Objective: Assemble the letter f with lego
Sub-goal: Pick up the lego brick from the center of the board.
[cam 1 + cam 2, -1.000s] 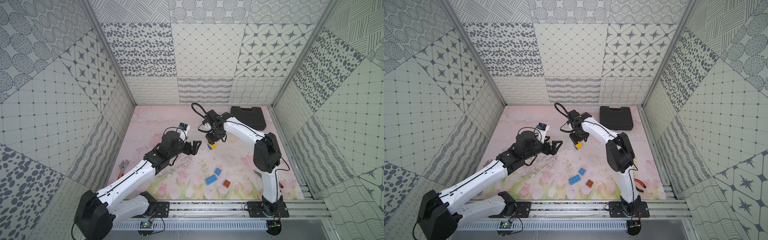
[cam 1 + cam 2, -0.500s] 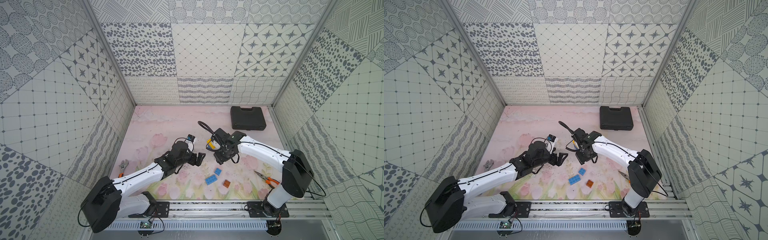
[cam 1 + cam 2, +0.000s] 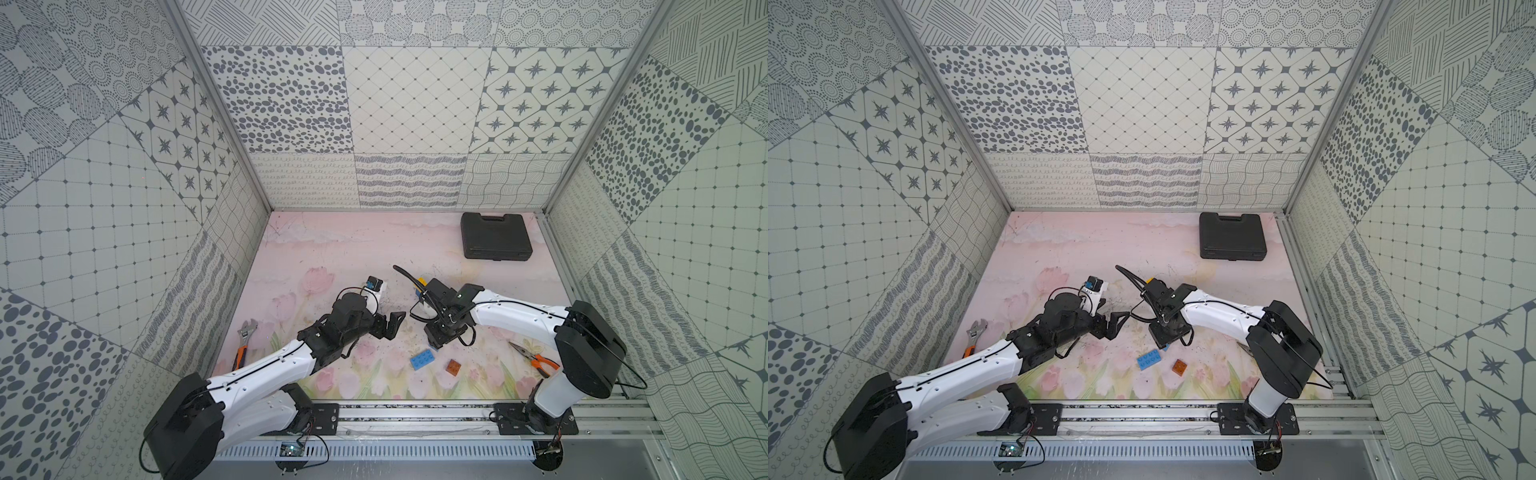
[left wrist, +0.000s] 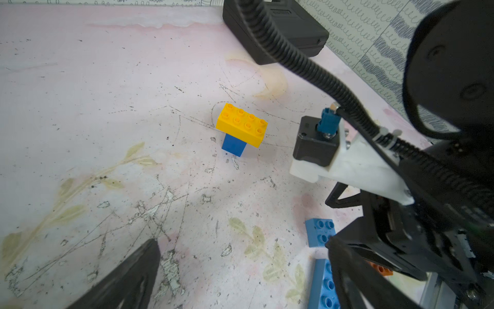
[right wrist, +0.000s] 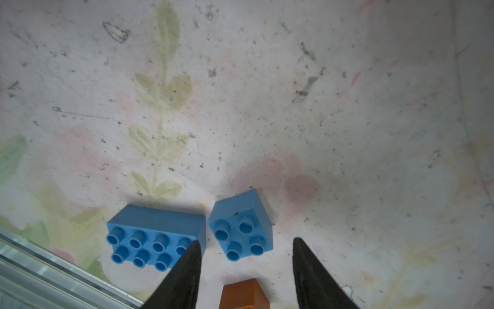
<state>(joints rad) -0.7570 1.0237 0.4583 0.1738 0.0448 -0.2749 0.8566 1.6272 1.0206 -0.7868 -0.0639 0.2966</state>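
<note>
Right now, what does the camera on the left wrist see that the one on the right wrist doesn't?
Only the left wrist view shows the long yellow brick stacked on a dark blue brick, and the black case behind them. Only the right wrist view looks between the open jaws of the right gripper, which hold nothing. Both show the loose square blue brick, the long blue brick and the brown brick.

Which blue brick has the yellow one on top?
The square blue brick beneath the yellow brick. The long blue brick and loose square blue brick carry nothing.
</note>
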